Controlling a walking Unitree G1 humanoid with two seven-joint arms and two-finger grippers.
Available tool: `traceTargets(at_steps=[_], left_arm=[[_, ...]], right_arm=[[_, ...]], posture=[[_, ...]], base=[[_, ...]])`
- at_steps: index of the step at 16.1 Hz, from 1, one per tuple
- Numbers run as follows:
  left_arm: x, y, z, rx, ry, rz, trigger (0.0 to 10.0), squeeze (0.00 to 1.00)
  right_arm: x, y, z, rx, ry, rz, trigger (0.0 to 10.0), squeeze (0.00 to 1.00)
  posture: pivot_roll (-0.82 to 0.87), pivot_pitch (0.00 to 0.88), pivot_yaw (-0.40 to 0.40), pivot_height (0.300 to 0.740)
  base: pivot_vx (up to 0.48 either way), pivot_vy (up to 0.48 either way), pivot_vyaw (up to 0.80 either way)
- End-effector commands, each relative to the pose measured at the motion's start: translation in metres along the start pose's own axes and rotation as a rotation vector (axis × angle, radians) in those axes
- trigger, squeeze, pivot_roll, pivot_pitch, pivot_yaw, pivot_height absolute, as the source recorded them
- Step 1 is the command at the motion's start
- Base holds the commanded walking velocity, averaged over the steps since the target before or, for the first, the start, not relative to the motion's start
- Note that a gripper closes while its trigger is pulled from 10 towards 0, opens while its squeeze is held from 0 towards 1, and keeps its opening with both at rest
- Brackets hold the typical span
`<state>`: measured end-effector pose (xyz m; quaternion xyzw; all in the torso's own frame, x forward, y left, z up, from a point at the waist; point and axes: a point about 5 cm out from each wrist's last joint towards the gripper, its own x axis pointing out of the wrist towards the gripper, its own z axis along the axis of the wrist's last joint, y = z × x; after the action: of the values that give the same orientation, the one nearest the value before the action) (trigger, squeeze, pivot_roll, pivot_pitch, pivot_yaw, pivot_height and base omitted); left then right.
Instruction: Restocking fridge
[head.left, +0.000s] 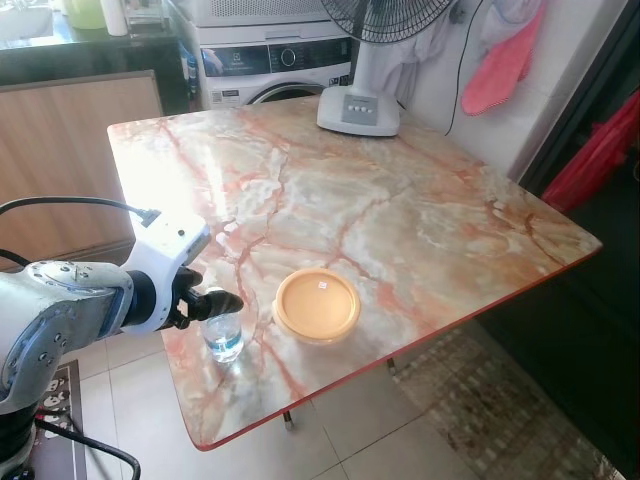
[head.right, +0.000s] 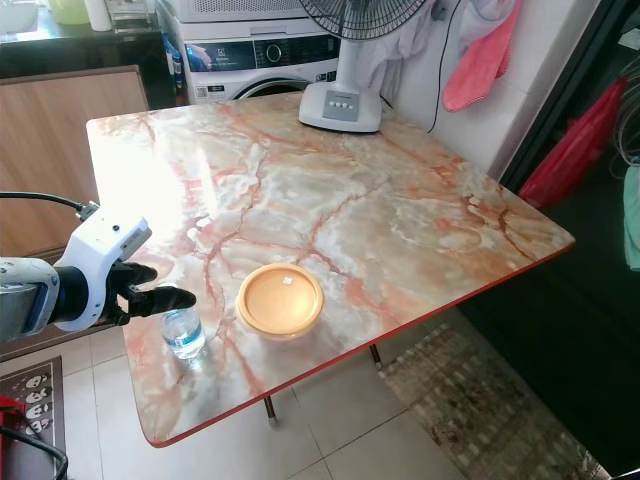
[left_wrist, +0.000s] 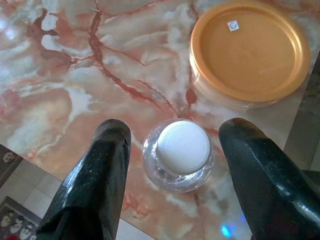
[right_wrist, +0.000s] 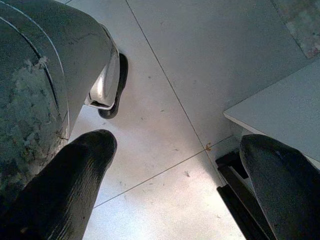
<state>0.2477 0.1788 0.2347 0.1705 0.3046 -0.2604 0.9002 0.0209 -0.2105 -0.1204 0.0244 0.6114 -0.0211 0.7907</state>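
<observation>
**Left end effector poised over a small bottle near the bench edge**

A small clear bottle with a white cap (left_wrist: 182, 147) stands upright on the marble bench (head.left: 400, 200), close to the near edge. The left end effector (left_wrist: 175, 165) hovers above it, its two black fingers (left_wrist: 100, 170) spread wide, one on each side of the cap and not touching it.

The likely risk is a knock. If a finger clips the cap on the way down, the light bottle could tip and roll off the nearby edge to the tiled floor (head.left: 400, 440). The smooth round body might also slip if gripped too high.

Just beside the bottle sits a round container with an orange lid (head.left: 317, 303), close enough that the far finger may brush it. A standing fan (head.left: 362, 100) rests at the far side, well apart. The right end effector (right_wrist: 175, 170) hangs idle over the floor, fingers spread.
</observation>
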Motion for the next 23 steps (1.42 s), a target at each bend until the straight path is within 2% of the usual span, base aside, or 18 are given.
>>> traceTargets(at_steps=[1,5,6,7,8,19,20,21,23], left_arm=[[0.0006,-0.0003,0.0008,0.03,0.007,-0.002,10.0,0.0],[0.0071,-0.0032,-0.0011,0.036,0.003,-0.01,10.0,0.0],[0.0075,-0.0028,0.0004,0.032,-0.003,-0.01,8.3,0.0],[0.0076,-0.0021,0.0009,0.032,-0.004,-0.007,4.4,0.0],[0.008,-0.0006,0.0005,0.031,-0.005,-0.003,0.0,0.0],[0.0087,-0.001,-0.0038,0.016,0.025,-0.017,0.0,0.0],[0.0085,-0.0021,-0.0054,0.014,0.032,-0.022,2.0,0.0],[0.0086,-0.0019,-0.0059,0.022,0.036,-0.014,10.0,0.0],[0.0094,0.0016,-0.0066,0.084,0.041,0.027,10.0,0.0]], right_arm=[[0.0002,0.0029,-0.0019,-0.003,0.009,0.014,10.0,0.0],[-0.0002,0.0015,-0.0024,-0.01,0.013,0.019,10.0,0.0],[-0.0002,0.0015,-0.0025,-0.006,0.014,0.02,10.0,0.0],[-0.0003,0.0014,-0.0025,-0.003,0.014,0.022,10.0,0.0],[-0.0004,0.0011,-0.0026,0.0,0.014,0.026,10.0,0.0],[-0.0006,0.002,-0.0042,0.002,0.022,0.038,10.0,0.0],[-0.0006,0.0022,-0.0045,0.0,0.025,0.039,10.0,0.0],[-0.0006,0.0023,-0.0047,0.0,0.027,0.039,10.0,0.0],[-0.0006,0.0025,-0.005,-0.004,0.03,0.04,10.0,0.0]], posture=[[0.25,0.0,-0.08,0.74],[0.25,0.0,-0.089,0.74],[0.25,0.0,-0.09,0.74],[0.24,0.0,-0.092,0.74],[0.24,0.0,-0.094,0.74],[0.24,0.0,-0.09,0.74],[0.24,0.0,-0.09,0.74],[0.24,0.0,-0.091,0.74],[0.24,0.0,-0.09,0.74]], base=[[0.0,0.0,0.0],[0.0,0.0,0.0],[0.0,0.0,0.0],[0.0,0.0,0.0],[0.0,0.0,0.0],[0.0,0.0,0.0],[0.0,0.0,0.0],[0.0,0.0,0.0],[0.0,0.0,0.0]])
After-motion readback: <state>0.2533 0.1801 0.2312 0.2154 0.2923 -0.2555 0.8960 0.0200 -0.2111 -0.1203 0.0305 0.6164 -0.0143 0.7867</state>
